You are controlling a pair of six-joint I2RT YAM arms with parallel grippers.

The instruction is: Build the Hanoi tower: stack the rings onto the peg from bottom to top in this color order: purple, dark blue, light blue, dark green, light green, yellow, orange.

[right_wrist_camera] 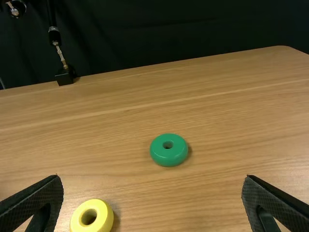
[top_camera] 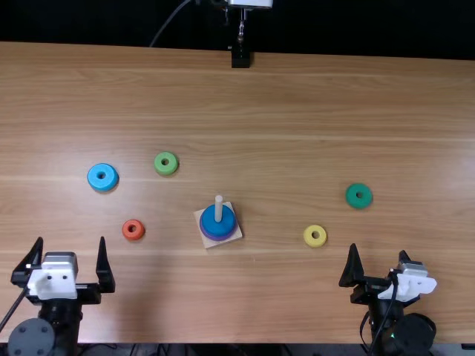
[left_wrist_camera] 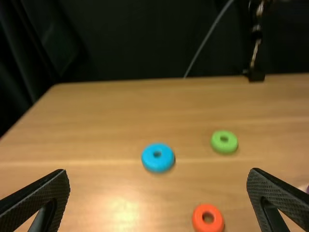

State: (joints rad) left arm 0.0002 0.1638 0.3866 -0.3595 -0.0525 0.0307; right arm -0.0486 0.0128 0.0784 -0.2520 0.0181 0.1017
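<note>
Tabletop (top_camera: 260,96), light brown and grained, spreads around the peg (top_camera: 218,209); black cloth (right_wrist_camera: 193,29) hangs beyond. Left gripper (top_camera: 70,239) and right gripper (top_camera: 378,250) flank the peg from nearer in, fingers wide apart. Purple ring (top_camera: 221,239) and dark blue ring (top_camera: 216,226) circle it. Light blue ring (top_camera: 102,182), light green ring (top_camera: 166,169) and orange ring (top_camera: 133,234) lie left of it; dark green ring (top_camera: 358,200) and yellow ring (top_camera: 315,242), right.

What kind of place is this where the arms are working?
Probably a robotics lab or test station: two robot arms stand at a wooden table, a stacking toy's peg and rings lie within view, and dark curtain hangs behind.
</note>
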